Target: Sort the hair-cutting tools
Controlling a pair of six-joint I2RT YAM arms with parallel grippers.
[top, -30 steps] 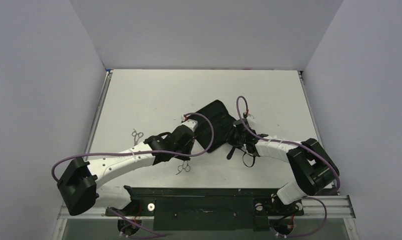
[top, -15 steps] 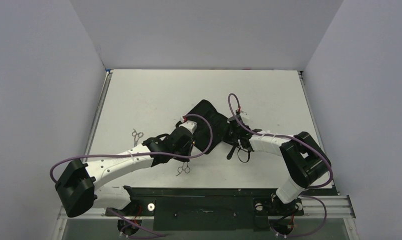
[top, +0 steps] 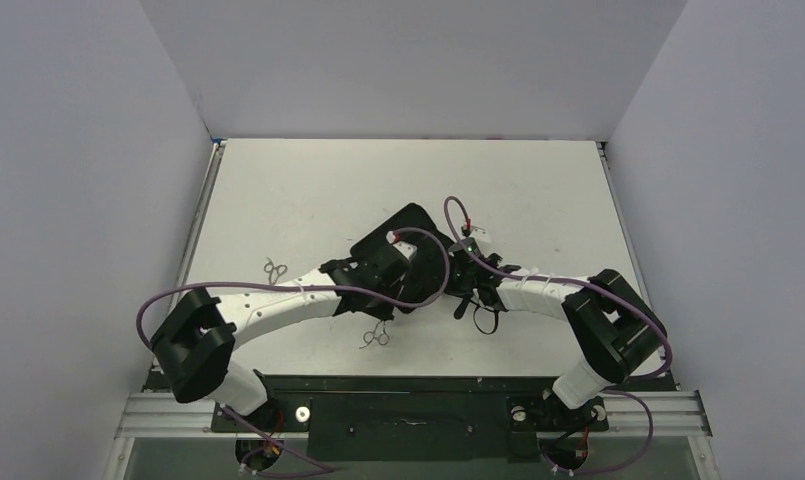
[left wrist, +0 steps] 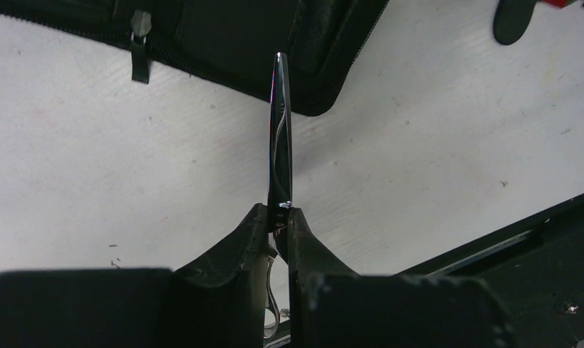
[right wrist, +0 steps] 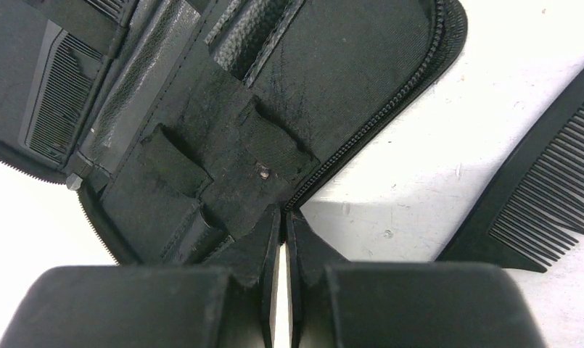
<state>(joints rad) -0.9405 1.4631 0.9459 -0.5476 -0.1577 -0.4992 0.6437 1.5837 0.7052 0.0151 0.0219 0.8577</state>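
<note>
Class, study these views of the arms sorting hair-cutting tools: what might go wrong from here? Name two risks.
1. The left gripper pinches the scissors by a thin edge, blade pointing at the case; they may twist or slip.
2. The right gripper is shut at the case's zip rim; if it holds little, the case may shift during insertion.

Comb [right wrist: 543, 196] just right of case [right wrist: 332, 80]
</note>
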